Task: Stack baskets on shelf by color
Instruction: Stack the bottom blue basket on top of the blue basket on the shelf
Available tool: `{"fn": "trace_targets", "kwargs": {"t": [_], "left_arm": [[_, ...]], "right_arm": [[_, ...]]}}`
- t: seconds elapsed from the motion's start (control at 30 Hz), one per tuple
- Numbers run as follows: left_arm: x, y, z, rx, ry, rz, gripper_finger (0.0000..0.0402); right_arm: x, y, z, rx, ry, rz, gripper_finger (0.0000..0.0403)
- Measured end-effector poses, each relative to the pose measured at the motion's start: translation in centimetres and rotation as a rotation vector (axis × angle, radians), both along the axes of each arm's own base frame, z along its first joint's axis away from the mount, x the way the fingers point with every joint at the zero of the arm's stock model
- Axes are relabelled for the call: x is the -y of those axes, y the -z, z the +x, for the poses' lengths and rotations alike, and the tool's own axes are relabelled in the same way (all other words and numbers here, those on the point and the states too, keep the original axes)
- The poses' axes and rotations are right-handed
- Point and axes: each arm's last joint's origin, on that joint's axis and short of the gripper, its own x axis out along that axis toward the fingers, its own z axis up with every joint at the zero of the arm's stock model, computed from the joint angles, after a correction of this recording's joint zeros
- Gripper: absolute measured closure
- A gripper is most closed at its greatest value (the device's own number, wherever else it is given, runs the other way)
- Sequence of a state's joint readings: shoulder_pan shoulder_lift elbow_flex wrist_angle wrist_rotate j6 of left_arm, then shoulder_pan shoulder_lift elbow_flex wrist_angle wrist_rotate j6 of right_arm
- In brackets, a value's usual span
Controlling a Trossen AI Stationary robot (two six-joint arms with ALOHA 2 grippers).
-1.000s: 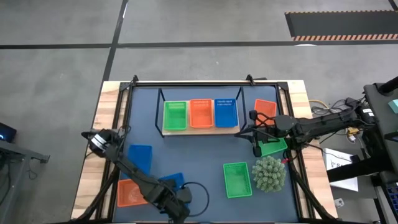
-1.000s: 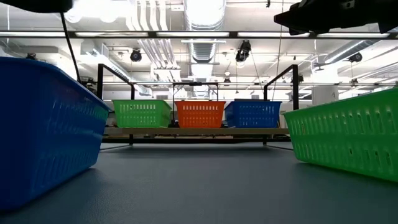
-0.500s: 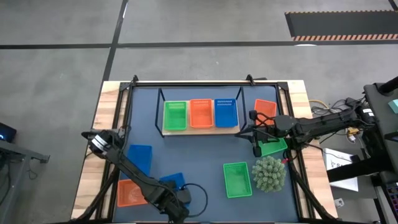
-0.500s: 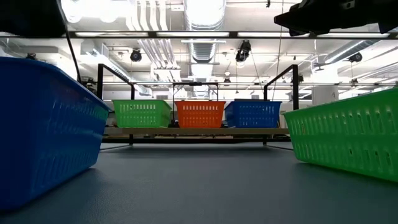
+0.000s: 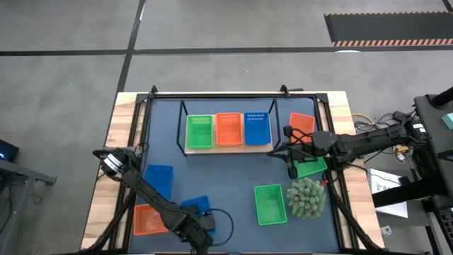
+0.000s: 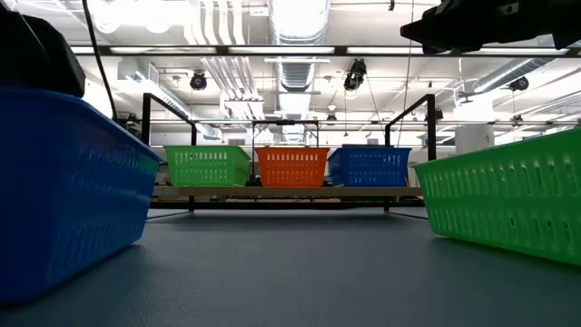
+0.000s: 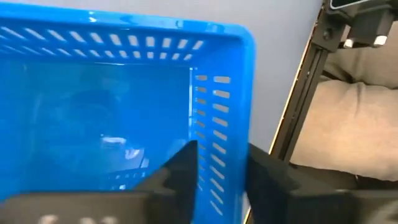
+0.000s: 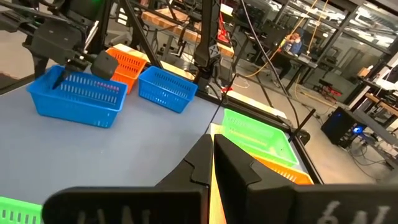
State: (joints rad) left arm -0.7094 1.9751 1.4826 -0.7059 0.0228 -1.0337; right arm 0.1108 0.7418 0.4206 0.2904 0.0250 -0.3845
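Observation:
The light-wood shelf [image 5: 228, 147] carries a green basket [image 5: 199, 132], an orange basket [image 5: 228, 129] and a blue basket [image 5: 257, 128] side by side. Loose baskets stand on the mat: blue [image 5: 160, 178], blue, orange [image 5: 147, 219], green [image 5: 270, 204], green [image 5: 313, 168] and orange [image 5: 303, 121]. My left gripper [image 5: 201, 228] is open at the near blue basket [image 5: 194, 207], one finger inside [image 7: 184, 169] and one outside [image 7: 268, 175] its side wall [image 7: 224, 124]. My right gripper [image 5: 291, 171] is shut and hovers beside the green basket right of the shelf. My left gripper comes at the near blue basket from above, with its fingers on either side of one perforated side wall [image 7: 217, 155]. I cannot tell whether the fingers touch the wall. The basket stands flat on the mat.
A spiky green plant ball [image 5: 306, 197] sits by the right near corner, beside the green basket. The shelf's black wire frame [image 6: 150, 118] rises at the far side. The middle of the dark-blue mat [image 5: 226, 177] is bare. A black frame post [image 7: 298, 106] runs close beside the near blue basket.
My left gripper has come down onto the near blue basket; in the low view its dark body sinks into sight above that basket's rim. The baskets have stayed where they were.

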Motion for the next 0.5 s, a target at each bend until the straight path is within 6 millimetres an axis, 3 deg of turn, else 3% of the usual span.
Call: {"fn": "trace_targets", "kwargs": {"t": [0.13,0.3,0.5], "left_arm": [[0.1,-0.4,0.1,0.009,-0.007,-0.007,0.0386],[0.3,-2.0,0.5,0.045,0.017,-0.025,0.0397],[-0.7,-6.1,1.3,0.086,0.042,0.012,0.0401]], "right_arm": [[0.0,0.0,0.0,-0.002,0.0,0.001,0.0394],[0.0,0.2,0.0,-0.007,0.0,-0.006,0.0394],[0.0,0.3,0.0,-0.012,0.001,-0.002,0.0394]]}}
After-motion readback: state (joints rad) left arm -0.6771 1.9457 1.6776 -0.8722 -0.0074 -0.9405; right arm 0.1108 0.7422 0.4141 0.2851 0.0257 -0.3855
